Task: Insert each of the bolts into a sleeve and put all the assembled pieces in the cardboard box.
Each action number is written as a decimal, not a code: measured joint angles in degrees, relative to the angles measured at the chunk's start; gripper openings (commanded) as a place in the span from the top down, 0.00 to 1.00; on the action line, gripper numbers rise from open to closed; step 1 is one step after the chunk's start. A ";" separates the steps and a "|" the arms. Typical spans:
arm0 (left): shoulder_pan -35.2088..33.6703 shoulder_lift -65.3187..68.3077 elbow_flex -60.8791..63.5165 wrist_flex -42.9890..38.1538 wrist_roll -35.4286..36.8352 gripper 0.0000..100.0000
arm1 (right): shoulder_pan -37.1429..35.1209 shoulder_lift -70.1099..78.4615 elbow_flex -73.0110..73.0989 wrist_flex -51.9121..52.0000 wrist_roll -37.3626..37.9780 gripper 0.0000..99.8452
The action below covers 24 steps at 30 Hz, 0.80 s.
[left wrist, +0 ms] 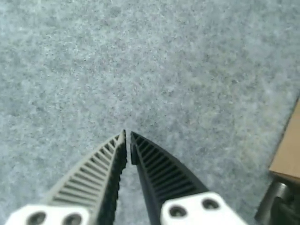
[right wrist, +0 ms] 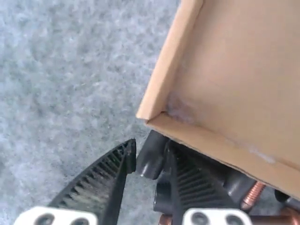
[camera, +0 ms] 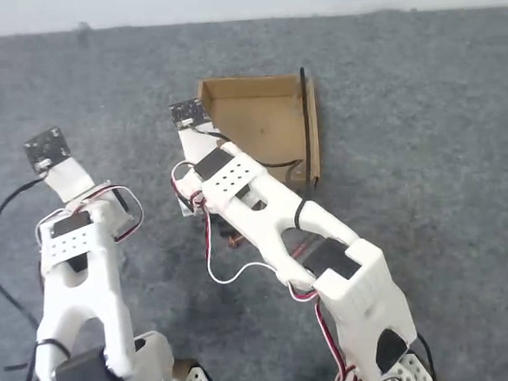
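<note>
The right gripper [right wrist: 151, 149] is open around a black sleeve [right wrist: 149, 161], which seems to lie roughly along the fingers, just outside a corner of the cardboard box [right wrist: 220, 70]. The wall stands between the piece and the box floor; the next move, I judge, is to close the fingers on the sleeve. A copper bolt [right wrist: 254, 191] shows by the wall's outer side (whether one sits inside that sleeve is hidden). The left gripper [left wrist: 128, 136], jaws together on nothing, hangs over carpet [left wrist: 140, 61], farther from the box.
</note>
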<state>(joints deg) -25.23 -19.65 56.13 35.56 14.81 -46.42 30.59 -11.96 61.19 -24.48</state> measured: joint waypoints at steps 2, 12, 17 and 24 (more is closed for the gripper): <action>-0.09 0.00 0.00 0.00 0.00 0.98 | 0.00 0.00 0.00 0.35 -0.44 0.91; -0.09 0.00 0.00 0.00 0.00 0.98 | -0.35 2.11 -1.41 2.46 -0.70 0.90; -0.09 0.00 0.00 0.00 0.00 0.98 | -0.53 5.63 -5.36 2.64 -0.70 0.90; -0.09 0.00 0.00 0.00 0.00 0.98 | -0.97 8.00 -7.65 3.43 -0.70 0.90</action>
<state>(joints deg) -25.32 -19.65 56.13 35.56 14.81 -47.38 38.59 -19.60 64.62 -25.19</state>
